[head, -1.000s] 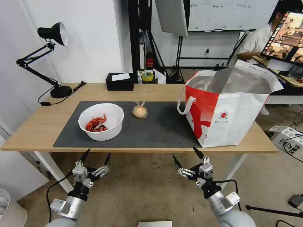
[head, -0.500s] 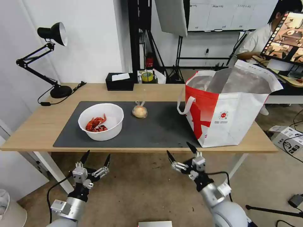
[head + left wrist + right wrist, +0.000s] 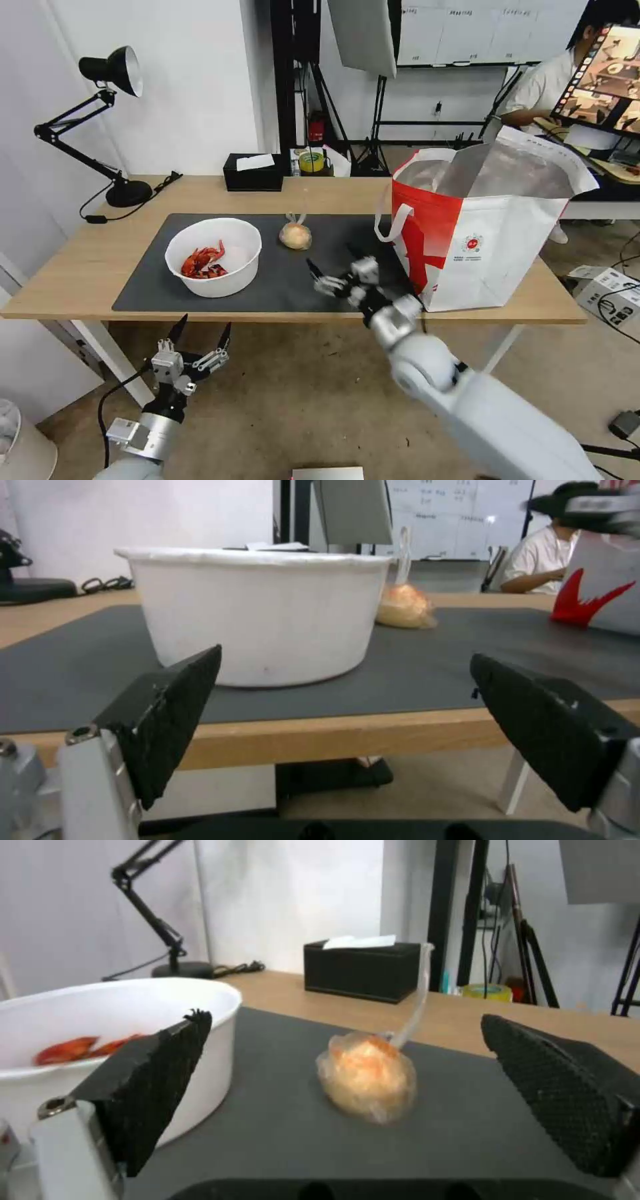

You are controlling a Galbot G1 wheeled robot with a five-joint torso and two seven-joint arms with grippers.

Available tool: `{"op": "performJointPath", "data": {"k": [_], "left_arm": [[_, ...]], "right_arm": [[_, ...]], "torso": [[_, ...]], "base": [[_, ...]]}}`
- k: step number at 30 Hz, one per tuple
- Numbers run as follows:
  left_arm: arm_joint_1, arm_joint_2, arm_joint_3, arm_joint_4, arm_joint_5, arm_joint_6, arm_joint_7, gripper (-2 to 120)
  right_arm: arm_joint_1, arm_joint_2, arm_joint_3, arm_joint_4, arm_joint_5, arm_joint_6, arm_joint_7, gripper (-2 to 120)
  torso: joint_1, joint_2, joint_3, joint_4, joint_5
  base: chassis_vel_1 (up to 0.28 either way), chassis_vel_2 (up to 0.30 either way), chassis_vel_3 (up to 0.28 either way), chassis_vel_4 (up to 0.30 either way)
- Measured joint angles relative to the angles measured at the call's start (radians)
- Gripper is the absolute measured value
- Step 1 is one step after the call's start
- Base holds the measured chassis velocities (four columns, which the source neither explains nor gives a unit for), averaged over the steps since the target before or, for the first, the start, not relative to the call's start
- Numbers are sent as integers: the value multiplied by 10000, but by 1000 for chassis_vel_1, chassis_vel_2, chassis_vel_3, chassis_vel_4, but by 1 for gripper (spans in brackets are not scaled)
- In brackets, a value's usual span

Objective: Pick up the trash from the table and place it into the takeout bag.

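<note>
My right gripper (image 3: 331,268) hovering over mat (image 3: 200,303), fingers spread, empty, facing bun (image 3: 368,1079); left gripper (image 3: 201,328) waiting below table (image 3: 80,267), fingers spread, empty.

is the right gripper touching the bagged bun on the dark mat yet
Apart. In the right wrist view the open right gripper frames the clear-bagged bun, with dark grey mat visible between each finger and the bag. The head view also shows a gap.

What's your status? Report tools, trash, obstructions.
Right tool open over the mat, aimed at the bun. Left tool open, parked below the table edge. Bowl and bun on the mat, bag open. Path clear.
</note>
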Motion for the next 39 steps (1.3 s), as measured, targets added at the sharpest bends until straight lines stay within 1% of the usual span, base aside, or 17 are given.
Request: {"op": "performJointPath", "data": {"k": [1,2,5,8,9,10,12,13,14,15,16,17,19,27,29,33,39], "left_arm": [[11,-1,-21,7,0,-5,0,100],[11,-1,-21,7,0,-5,0,100],[32,-1,-70,48,-6,-50,-2,100],[40,-2,-82,50,-9,-56,-3,100],[47,-1,-104,65,-10,-59,-3,100],[45,-1,-123,93,-8,-62,-3,100],[45,-1,-123,93,-8,-62,-3,100],[37,0,-144,127,-8,-74,-6,100],[30,18,-183,178,-5,-112,-5,100],[28,65,-242,202,-5,-165,-5,100],[28,65,-242,202,-5,-165,-5,100],[16,71,-257,229,-13,-174,-4,100],[0,50,-253,268,-14,-209,-3,100],[3,54,-280,283,-27,-242,-3,100],[13,65,-291,284,-39,-253,-3,100],[22,69,-294,282,-41,-259,-3,100],[51,95,-321,253,-57,-271,-3,100]], "right_arm": [[367,206,-186,-346,130,-116,104,100],[367,206,-186,-346,130,-116,104,100],[1370,898,-595,-1441,497,-495,420,100],[1637,1089,-696,-1795,525,-584,483,100],[2047,1463,-837,-2299,714,-951,767,100],[2179,1640,-866,-2449,932,-1223,999,100],[2179,1640,-866,-2449,932,-1223,999,100],[2294,1821,-888,-2592,1169,-1506,1266,100],[2483,2143,-896,-2943,1496,-2065,1672,100],[2773,2531,-961,-3627,1689,-2591,1951,100],[2773,2531,-961,-3627,1689,-2591,1951,100],[3006,2841,-1043,-4064,1715,-2865,2263,100],[3204,3229,-1051,-4562,1710,-2995,2439,100],[3540,3772,-1039,-5161,1700,-3387,2546,100],[3699,4057,-1008,-5521,1693,-3572,2671,100],[3775,4192,-983,-5694,1677,-3660,2738,100],[3907,4470,-960,-6111,1584,-4140,2922,100]], "torso": [[0,0,0,0,0],[0,0,0,0,0],[0,1,-1,1,-2],[0,1,0,1,-3],[1,1,-1,-1,-3],[1,0,-1,-2,0],[1,0,-1,-2,0],[0,1,-1,-1,-2],[0,1,-2,0,-3],[0,2,-2,-2,-1],[0,2,-2,-2,-1],[0,1,-2,-3,-1],[0,1,-2,0,-2],[0,2,-2,-2,-1],[-1,2,-2,0,-2],[-1,2,-2,0,-1],[-1,2,-2,-1,-1]], "base": [[0,0,0,0],[0,0,0,0],[0,0,0,0],[0,0,0,0],[0,0,0,0],[0,0,0,0],[0,0,0,0],[0,0,0,0],[0,0,0,0],[0,0,0,0],[0,0,0,0],[0,0,0,0],[0,0,0,0],[0,0,0,0],[0,0,0,0],[0,0,0,0],[0,0,0,0]]}}
